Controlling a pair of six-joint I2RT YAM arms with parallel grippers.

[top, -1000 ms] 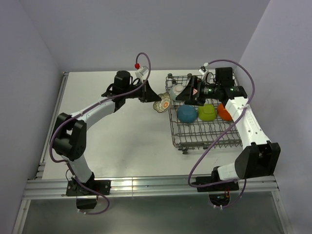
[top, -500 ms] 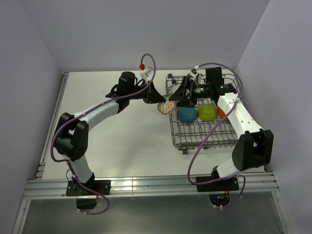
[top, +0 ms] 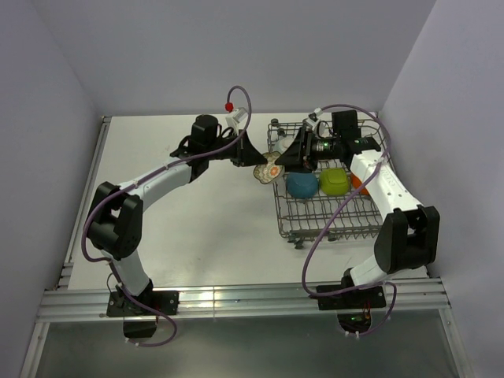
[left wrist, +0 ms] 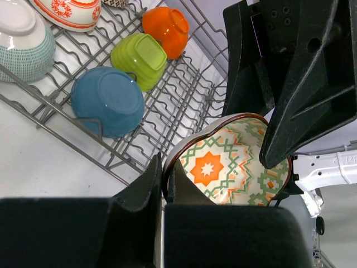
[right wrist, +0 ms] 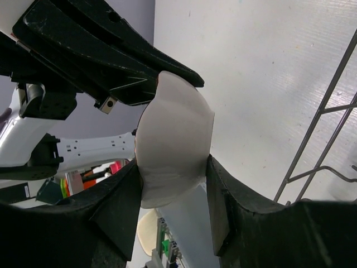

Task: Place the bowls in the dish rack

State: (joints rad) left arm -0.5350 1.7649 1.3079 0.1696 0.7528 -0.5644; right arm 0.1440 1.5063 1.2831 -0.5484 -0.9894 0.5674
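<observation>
The scalloped bowl (left wrist: 228, 167) is seen tipped on edge, its inside painted with orange stars and green zigzags on cream, a brown line run round the rim. It is held off the worktop (top: 197, 213), right at the left edge of the dish rack (top: 331, 216). Its rim is pinched by the left claw (left wrist: 163, 184), and its body is clamped between the fingers of the right claw (right wrist: 172, 167): two claws on one bowl. Five more bowls are counted in the rack from the left wrist: a blue bowl (left wrist: 109, 100), a green bowl (left wrist: 139, 58) and an orange bowl (left wrist: 165, 29), all upturned, plus a teal bowl (left wrist: 22, 44) and an orange-and-white bowl (left wrist: 70, 11). From above, only the first three are made out clearly. The plain white underside is shown by the right wrist alone.
</observation>
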